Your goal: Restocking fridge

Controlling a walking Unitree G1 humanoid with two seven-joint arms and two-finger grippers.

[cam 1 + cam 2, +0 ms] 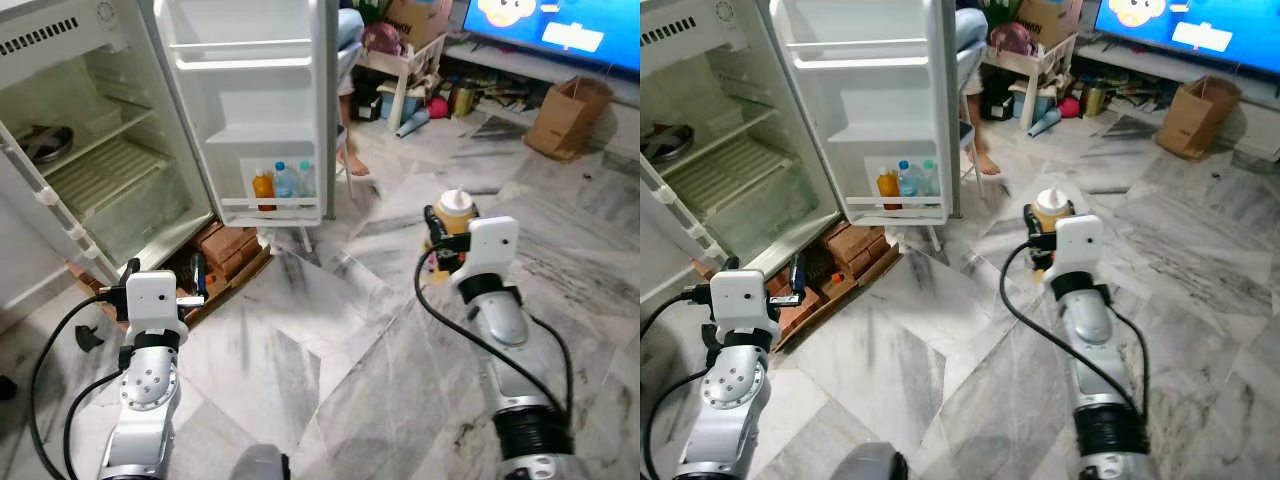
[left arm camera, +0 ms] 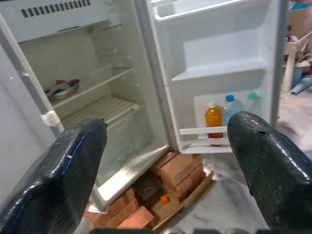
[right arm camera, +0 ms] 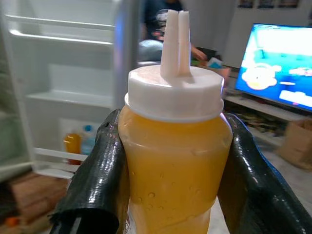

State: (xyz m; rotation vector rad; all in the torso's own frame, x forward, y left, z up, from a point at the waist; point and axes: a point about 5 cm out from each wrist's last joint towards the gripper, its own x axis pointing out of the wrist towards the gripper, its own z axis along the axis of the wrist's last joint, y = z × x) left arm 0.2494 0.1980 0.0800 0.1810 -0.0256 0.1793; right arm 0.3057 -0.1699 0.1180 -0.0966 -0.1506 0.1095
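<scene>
**Yellow bottle up, fridge open**

The right hand [image 1: 447,238] is squeezed around a yellow sauce bottle [image 3: 174,161] with a white cap, held upright over the marble floor [image 1: 330,340]. The fridge [image 1: 95,150] stands at ten o'clock, its door [image 1: 255,110] swung wide. The door's bottom rack holds three bottles [image 1: 283,184]. The left hand [image 1: 165,272] has its fingers [image 2: 63,170] wide apart, near the bricks [image 1: 228,245] under the fridge edge.

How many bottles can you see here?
4. Three stand in the fridge door's bottom shelf: an orange juice bottle, a blue-capped water bottle and a green-capped bottle. The right hand grips a yellow sauce bottle. Others may be hidden.
</scene>
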